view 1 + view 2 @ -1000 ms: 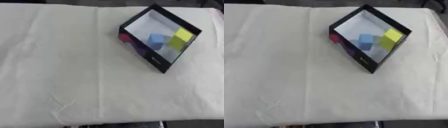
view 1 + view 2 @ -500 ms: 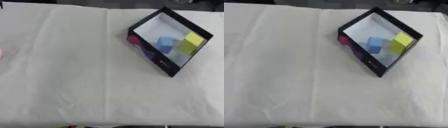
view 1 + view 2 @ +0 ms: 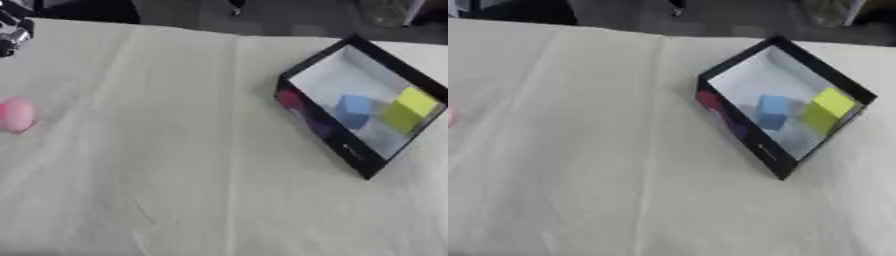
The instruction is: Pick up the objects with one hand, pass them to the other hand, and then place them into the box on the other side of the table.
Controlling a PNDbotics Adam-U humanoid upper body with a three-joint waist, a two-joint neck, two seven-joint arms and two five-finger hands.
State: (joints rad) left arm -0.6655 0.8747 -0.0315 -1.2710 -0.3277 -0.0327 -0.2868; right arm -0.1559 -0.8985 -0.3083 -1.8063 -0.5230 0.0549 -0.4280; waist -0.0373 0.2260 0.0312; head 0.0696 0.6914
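A pink rounded object [image 3: 15, 114] lay on the cream tablecloth [image 3: 175, 165] at the left edge of the left eye view, the one loose piece left to move. Up in that view's top left corner a bit of black and silver mechanism [image 3: 12, 29] showed, most likely the robot's left hand; it sat beyond the pink object and apart from it, touching nothing. So little of it appeared that I could not tell whether its fingers were straight or curled, and nothing could be seen in its hold. The right hand appeared in neither view.

The step in hand, as I judged it, was the first pick-up. To do it well, the left hand would need to drop toward the near side until the fingers straddled the pink object, then close around its middle so that it could not roll off along the cloth. Enough of it should stay exposed for the other hand to take over.

On the far side from the fingers, well apart, stood the black-walled box [image 3: 329, 138], set cornerwise with a pale floor. It already held a blue block [image 3: 353, 110] and a yellow-green block [image 3: 406, 108], side by side. The cloth between lay bare apart from some creases, so nothing seemed to stand in the way.
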